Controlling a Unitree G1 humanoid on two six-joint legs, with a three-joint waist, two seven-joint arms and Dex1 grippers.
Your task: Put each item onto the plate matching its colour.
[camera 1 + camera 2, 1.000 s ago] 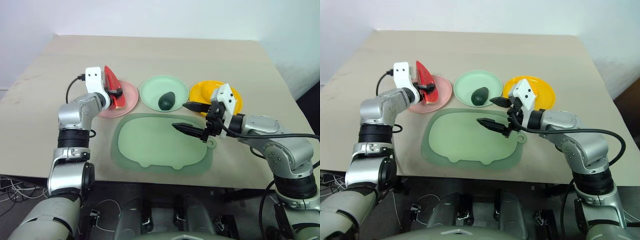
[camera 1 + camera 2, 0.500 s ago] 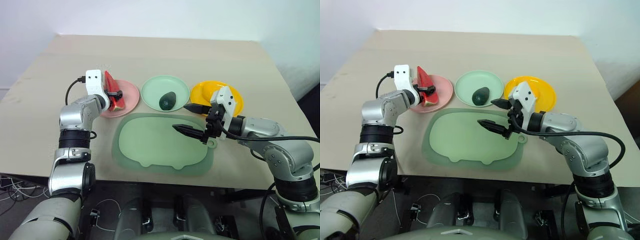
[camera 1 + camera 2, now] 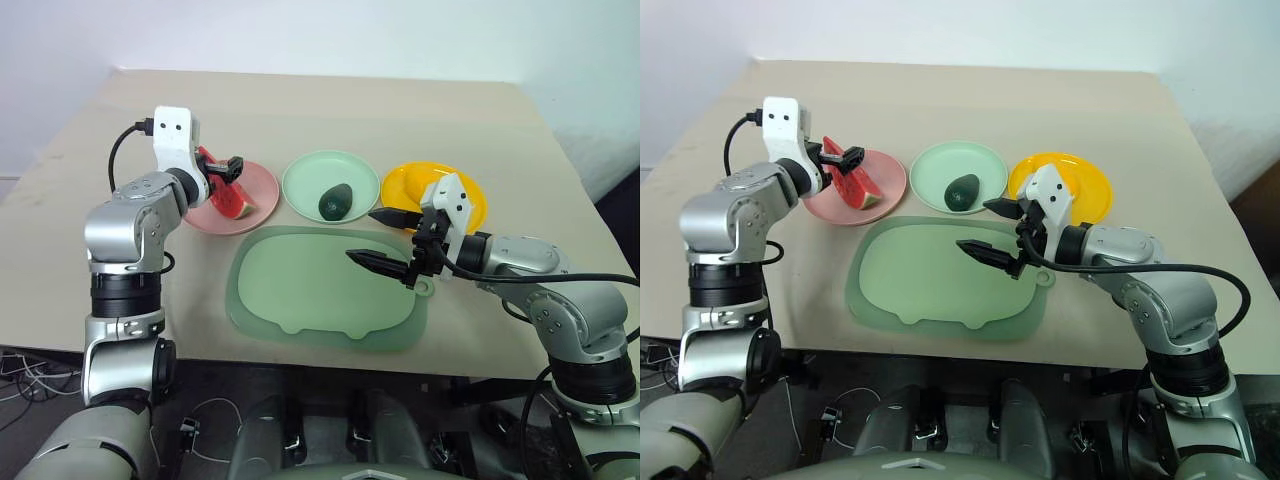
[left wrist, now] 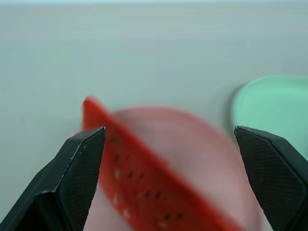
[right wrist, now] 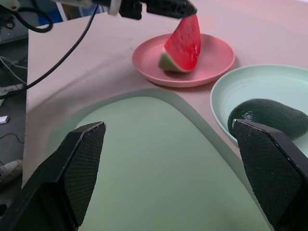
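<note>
A beige bench (image 3: pixel 330 110) stands against a pale wall, with wide bare room behind and to both sides of the things on it. Three round plates sit in a row across its middle, close together but not touching: a pink plate (image 3: pixel 262 190) on the robot's left, a mint green plate (image 3: pixel 305 180) in the centre, and a yellow plate (image 3: pixel 405 185) on the right. Just in front of them, toward the near edge, lies one large pale green mat (image 3: pixel 300 290), bare. Three toy foods can be seen. The watermelon wedge (image 3: pixel 228 203) rests on the pink plate, red face up and green rind at its low side. The dark green avocado (image 3: pixel 335 201) lies on the mint green plate. A rounded yellow toy food can be made out on the visible part of the yellow plate, which the right arm partly covers. The left claw (image 3: pixel 222 170) hovers just above the wedge, its black fingers spread and holding nothing. The right claw (image 3: pixel 380 240) hangs over the mat's right end, beside the yellow plate, fingers spread wide and empty.
</note>
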